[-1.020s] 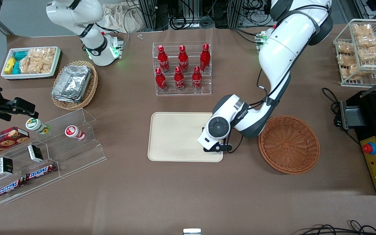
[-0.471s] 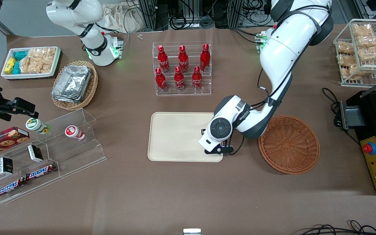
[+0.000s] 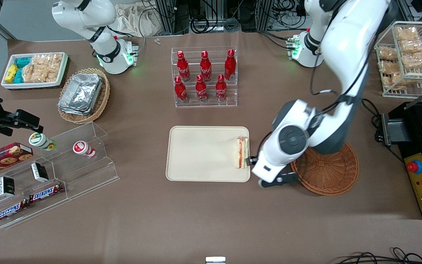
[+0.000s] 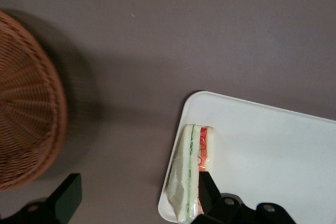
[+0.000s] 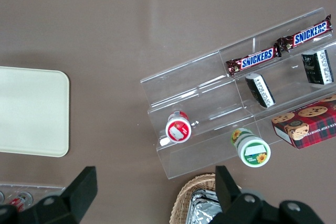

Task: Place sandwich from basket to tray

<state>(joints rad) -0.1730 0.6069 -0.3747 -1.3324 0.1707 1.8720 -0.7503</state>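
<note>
Lying on the tray (image 3: pixel 200 154) in the front view, the sandwich (image 3: pixel 241 152) hugs the short rim nearest the basket (image 3: pixel 330 172), long axis running along that rim, toward and away from the front camera. Filling stripe facing up, an orange-red line between pale bread layers, parallel to the same rim. Hovering over the strip of table between tray and basket, the gripper (image 3: pixel 269 179) sits above and beside the sandwich, slightly nearer the front camera, mostly hidden under the white wrist. Half covered by the arm, the basket shows only bare weave. Well apart from the tray, farther from the front camera, a clear rack of red bottles (image 3: pixel 204 75).

Looking down from the left wrist view, the sandwich (image 4: pixel 190 170) rests flat against the edge of the tray (image 4: pixel 273 156), close to one rounded corner, clear wrap glinting at one end. Layers seen edge-on: green line, white bread, red-orange band, all running lengthwise along the rim. Spread wide, the two dark fingers (image 4: pixel 65 199) grip nothing; one sits over brown table near the basket (image 4: pixel 29 124), the other over the sandwich's end, contact impossible to judge. Separated from the tray by bare table, the basket.

Seen from the right wrist view, only a bare corner of the tray (image 5: pixel 31 111).
</note>
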